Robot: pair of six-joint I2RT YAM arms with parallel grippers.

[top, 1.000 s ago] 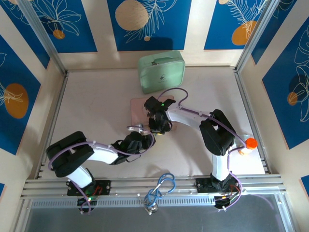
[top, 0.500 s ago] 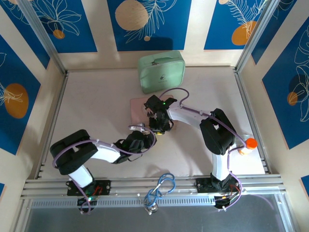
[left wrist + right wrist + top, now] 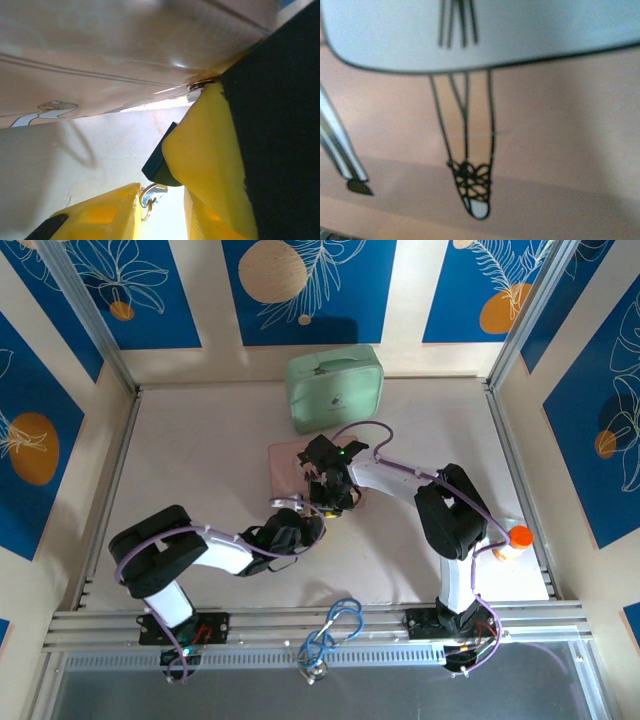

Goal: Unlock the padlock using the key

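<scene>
Left arm has swung in toward the pink case. Left gripper is now right at the case's near-left corner. Right gripper has barely shifted and hangs over the case's near edge.

My read: left is going in to grab or steady the padlock, and the unlock hasn't started.

- **Left jaws:** narrow gap, with a silver hook on a thin ring between the pads, touching one pad. Can't tell if it's clamped.
- **Right jaws:** can't tell, just dark from above.
- **Padlock long axis:** can't tell. Which end has the shackle or keyhole is too small to read.
</scene>
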